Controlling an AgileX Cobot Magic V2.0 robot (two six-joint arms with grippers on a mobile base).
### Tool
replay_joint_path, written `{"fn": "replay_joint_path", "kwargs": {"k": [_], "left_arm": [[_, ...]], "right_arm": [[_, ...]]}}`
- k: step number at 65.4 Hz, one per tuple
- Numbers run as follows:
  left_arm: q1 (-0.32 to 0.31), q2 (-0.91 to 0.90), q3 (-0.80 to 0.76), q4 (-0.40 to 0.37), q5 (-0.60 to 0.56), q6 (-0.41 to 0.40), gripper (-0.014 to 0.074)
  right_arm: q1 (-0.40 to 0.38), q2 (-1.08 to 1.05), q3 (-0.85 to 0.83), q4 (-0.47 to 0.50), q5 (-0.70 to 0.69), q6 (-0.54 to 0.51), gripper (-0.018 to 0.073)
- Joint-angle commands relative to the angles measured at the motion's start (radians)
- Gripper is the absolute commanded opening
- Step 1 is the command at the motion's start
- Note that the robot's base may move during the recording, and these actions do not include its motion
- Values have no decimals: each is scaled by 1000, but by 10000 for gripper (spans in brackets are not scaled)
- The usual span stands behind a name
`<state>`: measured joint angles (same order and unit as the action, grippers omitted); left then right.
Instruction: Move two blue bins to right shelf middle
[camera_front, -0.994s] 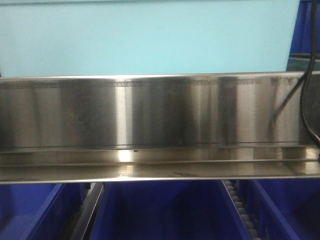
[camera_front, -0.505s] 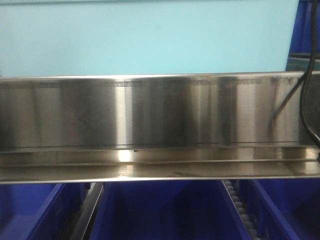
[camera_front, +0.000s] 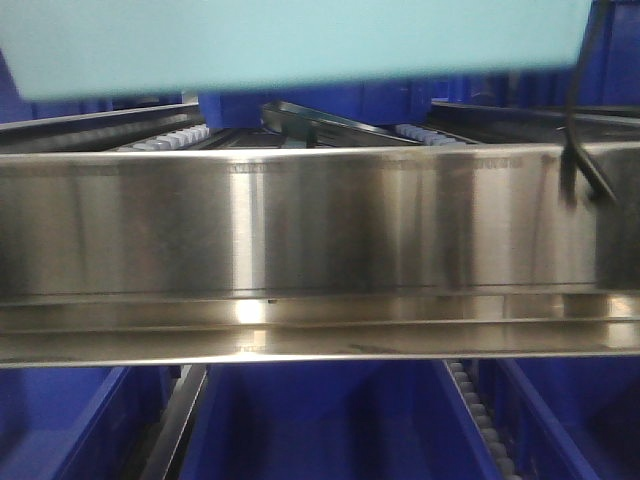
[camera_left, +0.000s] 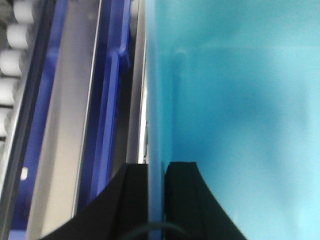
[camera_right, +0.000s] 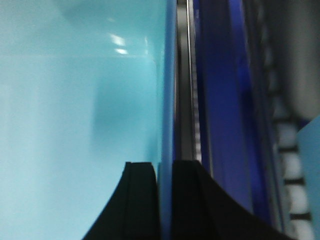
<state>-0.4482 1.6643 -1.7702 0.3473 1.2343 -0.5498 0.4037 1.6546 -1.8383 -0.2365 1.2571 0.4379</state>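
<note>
The pale aqua bin (camera_front: 300, 40) hangs above the steel shelf rail (camera_front: 320, 230), clear of it, its lower edge slightly slanted; royal-blue bins (camera_front: 320, 420) sit on the level below. The left end effector (camera_left: 157, 172) is clamped narrowly on the bin's left wall, one finger each side. The right end effector (camera_right: 164, 170) pinches the opposite wall likewise, near a roller track (camera_right: 292, 165)

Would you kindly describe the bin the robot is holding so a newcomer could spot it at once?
Find the wide steel shelf rail across the front view. Just above it hangs a pale aqua bin, its side walls pinched in black jaws. Its neighbours below are dark royal blue bins.
</note>
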Motion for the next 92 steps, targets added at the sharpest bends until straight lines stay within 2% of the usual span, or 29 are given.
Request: {"fn": "replay_joint_path", "kwargs": {"k": [1, 17, 32, 92], "left_arm": [[-18, -38, -31, -1, -13, -1, -111], [-18, -119, -109, 52, -13, -4, -111], [-18, -136, -222, 67, -13, 2, -111], [-15, -140, -226, 82, -13, 7, -111]], "right_arm": [[18, -44, -59, -8, -36, 2, -162], [27, -84, -149, -31, -36, 0, -162], [77, -93, -185, -123, -36, 0, -162], [78, -93, -185, -142, -36, 0, -162]]}}
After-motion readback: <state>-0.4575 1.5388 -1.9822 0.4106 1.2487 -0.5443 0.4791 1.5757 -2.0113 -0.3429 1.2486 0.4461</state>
